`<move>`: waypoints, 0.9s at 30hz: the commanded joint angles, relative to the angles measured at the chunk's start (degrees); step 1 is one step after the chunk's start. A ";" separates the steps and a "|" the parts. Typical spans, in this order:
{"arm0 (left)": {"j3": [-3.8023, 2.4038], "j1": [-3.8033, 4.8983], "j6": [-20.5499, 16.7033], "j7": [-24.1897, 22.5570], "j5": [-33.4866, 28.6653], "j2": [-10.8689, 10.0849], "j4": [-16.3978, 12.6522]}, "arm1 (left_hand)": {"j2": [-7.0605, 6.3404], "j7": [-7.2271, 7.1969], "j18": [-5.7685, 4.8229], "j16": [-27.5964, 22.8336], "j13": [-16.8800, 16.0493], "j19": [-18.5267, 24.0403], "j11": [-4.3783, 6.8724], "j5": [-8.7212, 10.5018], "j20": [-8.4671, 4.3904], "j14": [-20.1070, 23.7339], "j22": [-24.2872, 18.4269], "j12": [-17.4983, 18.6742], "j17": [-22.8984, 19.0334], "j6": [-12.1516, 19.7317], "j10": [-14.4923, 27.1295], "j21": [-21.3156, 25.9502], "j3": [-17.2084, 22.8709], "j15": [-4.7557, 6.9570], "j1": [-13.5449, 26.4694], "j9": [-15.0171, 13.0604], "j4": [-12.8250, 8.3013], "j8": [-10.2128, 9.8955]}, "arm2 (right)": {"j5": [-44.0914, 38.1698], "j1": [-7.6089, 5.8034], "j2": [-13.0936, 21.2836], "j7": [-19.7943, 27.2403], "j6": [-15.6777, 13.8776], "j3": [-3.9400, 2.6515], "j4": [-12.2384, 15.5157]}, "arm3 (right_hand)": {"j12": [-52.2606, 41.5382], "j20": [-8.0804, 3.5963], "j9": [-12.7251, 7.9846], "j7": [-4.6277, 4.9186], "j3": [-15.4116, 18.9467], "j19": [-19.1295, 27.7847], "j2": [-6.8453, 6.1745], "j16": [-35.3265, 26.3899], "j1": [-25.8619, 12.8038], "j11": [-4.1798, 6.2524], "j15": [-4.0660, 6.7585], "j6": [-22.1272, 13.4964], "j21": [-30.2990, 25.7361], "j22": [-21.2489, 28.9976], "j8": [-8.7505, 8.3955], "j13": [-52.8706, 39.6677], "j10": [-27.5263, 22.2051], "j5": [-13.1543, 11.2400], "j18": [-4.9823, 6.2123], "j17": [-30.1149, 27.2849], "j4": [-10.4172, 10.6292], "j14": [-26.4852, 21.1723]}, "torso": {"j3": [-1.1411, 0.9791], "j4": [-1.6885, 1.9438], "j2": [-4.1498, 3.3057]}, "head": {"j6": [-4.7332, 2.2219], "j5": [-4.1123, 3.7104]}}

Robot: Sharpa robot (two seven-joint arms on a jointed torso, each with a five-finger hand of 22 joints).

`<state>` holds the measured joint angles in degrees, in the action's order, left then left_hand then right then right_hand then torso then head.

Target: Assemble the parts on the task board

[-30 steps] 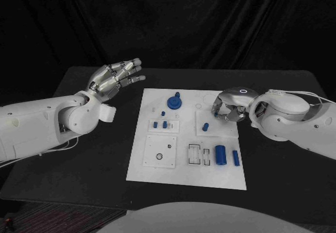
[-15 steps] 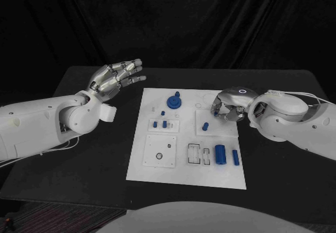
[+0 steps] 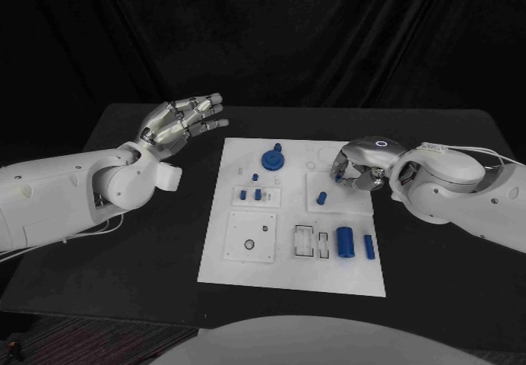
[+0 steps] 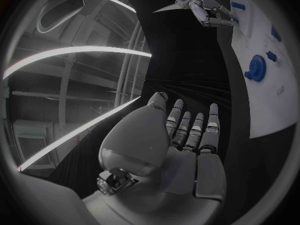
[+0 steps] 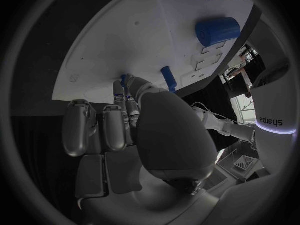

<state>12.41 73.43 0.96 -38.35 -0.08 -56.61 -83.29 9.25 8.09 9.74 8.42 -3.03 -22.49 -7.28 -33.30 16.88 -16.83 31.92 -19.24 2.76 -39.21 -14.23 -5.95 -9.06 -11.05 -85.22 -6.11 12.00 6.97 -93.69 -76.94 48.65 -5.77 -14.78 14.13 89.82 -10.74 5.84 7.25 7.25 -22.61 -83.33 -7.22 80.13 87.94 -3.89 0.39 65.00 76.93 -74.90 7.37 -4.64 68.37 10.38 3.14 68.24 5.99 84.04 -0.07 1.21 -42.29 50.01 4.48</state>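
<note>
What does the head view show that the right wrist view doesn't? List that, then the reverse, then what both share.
Head view adds: the left hand, raised beside the board with fingers apart, and the round blue part.
Right wrist view adds: the right hand seen from behind, fingers curled down toward the board, with a bit of blue at the fingertips.
Shared: the task board, the large blue cylinder and the small blue peg.

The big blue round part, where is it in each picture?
Head view: round part near the board's far edge, left of the right hand.
Left wrist view: round part on the board.
Right wrist view: cannot tell.
Shared landmark: the board.
</note>
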 commanded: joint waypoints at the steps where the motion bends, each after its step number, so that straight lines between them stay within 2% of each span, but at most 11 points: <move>1: -0.05 -0.07 0.63 -0.23 -0.42 0.08 -0.01 | 0.02 0.09 -0.69 0.28 -0.06 -0.40 0.07 -0.29 -0.18 -0.59 -0.10 -0.16 0.06 -0.29 -0.47 -0.21 -0.05 0.01 -0.44 -0.05 -0.44 0.26 | -0.31 -0.45 0.39 0.15 -2.64 -0.06 0.86 | 0.26 -0.21 -0.07 -0.06 0.23 -0.11 -0.01 -0.14 -0.05 0.18 0.13 0.32 0.16 -11.20 0.17 0.03 0.46 -0.40 -0.17 -0.02 0.00 0.12 | 0.00 -0.02 0.00 | -0.01 0.01; 5: -0.05 -0.08 0.64 -0.13 -0.42 0.08 0.03 | 0.02 0.09 -0.69 0.28 -0.06 -0.40 0.07 -0.29 -0.18 -0.59 -0.10 -0.16 0.06 -0.29 -0.47 -0.21 -0.05 0.01 -0.44 -0.05 -0.44 0.26 | -0.31 -1.35 1.00 -0.12 -2.89 -0.06 1.90 | 0.51 -0.20 -0.12 -0.06 0.34 0.00 0.01 -0.25 -0.34 0.15 0.10 0.29 -0.04 -11.14 0.06 0.15 0.42 -0.89 -0.13 -0.24 0.19 0.05 | -0.02 0.03 0.04 | -0.01 -0.12; 11: -0.05 -0.08 0.67 0.07 -0.42 0.12 0.11 | 0.01 0.14 -0.71 0.33 -0.07 -0.44 0.01 -0.35 -0.18 -0.64 -0.13 -0.28 0.07 -0.29 -0.58 -0.22 -0.03 -0.01 -0.46 -0.05 -0.48 0.28 | -0.31 -3.56 2.50 -1.08 -2.80 -0.06 4.86 | 0.65 -0.19 -0.14 -0.11 0.40 -0.05 0.06 -0.24 -0.49 0.18 0.10 0.38 0.09 -11.18 0.03 0.22 0.53 -1.29 -0.16 -0.21 0.30 0.05 | -0.01 0.02 0.06 | -0.01 -0.12; 16: -0.05 -0.09 0.72 0.21 -0.42 0.24 0.19 | 0.01 0.14 -0.71 0.33 -0.07 -0.44 0.01 -0.35 -0.18 -0.64 -0.13 -0.28 0.07 -0.29 -0.58 -0.22 -0.03 -0.01 -0.46 -0.05 -0.48 0.28 | -0.31 -4.57 3.15 -1.47 -2.75 -0.06 7.09 | 0.66 -0.19 -0.14 -0.13 0.40 -0.08 0.08 -0.20 -0.49 0.19 0.10 0.42 0.15 -11.20 0.04 0.23 0.56 -1.36 -0.17 -0.12 0.31 0.07 | 0.02 0.02 0.08 | -0.01 0.12; 23: -0.05 -0.09 0.92 0.42 -0.42 0.47 0.34 | -0.01 0.19 -0.73 0.32 -0.07 -0.48 -0.07 -0.41 -0.18 -0.56 -0.16 -0.27 0.05 -0.29 -0.60 -0.22 -0.01 0.00 -0.47 -0.04 -0.52 0.29 | -0.31 -4.91 2.53 -1.24 -1.07 -0.06 10.17 | 0.69 -0.20 -0.13 -0.19 0.41 -0.12 0.16 -0.21 -0.52 0.25 0.14 0.58 0.23 -11.22 0.07 0.24 0.73 -1.57 -0.18 -0.14 0.35 0.08 | 0.02 0.01 0.05 | -0.01 0.84; 27: -0.05 -0.11 1.12 0.54 -0.42 0.64 0.51 | 0.01 0.22 -0.74 0.30 -0.06 -0.49 -0.11 -0.44 -0.18 -0.50 -0.18 -0.23 0.04 -0.28 -0.58 -0.22 0.02 0.01 -0.50 -0.04 -0.55 0.30 | -0.31 -4.34 1.01 -0.57 -0.63 -0.06 11.53 | 0.74 -0.25 -0.10 -0.33 0.36 -0.29 0.22 -0.11 -0.36 0.40 0.25 0.94 0.57 -11.32 0.18 0.27 1.08 -1.39 -0.25 0.05 0.23 0.17 | 0.02 0.03 0.05 | -0.01 0.95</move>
<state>12.41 73.40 1.16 -37.49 -0.11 -56.11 -82.76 9.25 8.10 9.75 8.41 -3.01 -22.68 -7.48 -33.50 16.68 -17.23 31.81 -19.23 2.75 -39.21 -14.42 -5.95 -9.05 -11.06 -85.22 -6.10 11.68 6.97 -93.69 -81.58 49.88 -6.15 -16.14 14.10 100.87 -10.19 5.84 7.13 6.82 -22.43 -83.33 -7.24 80.13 87.91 -3.55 0.40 65.55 77.21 -74.94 7.36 -4.35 69.12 8.98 3.13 68.21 6.16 84.05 -0.05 1.23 -42.22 50.02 5.38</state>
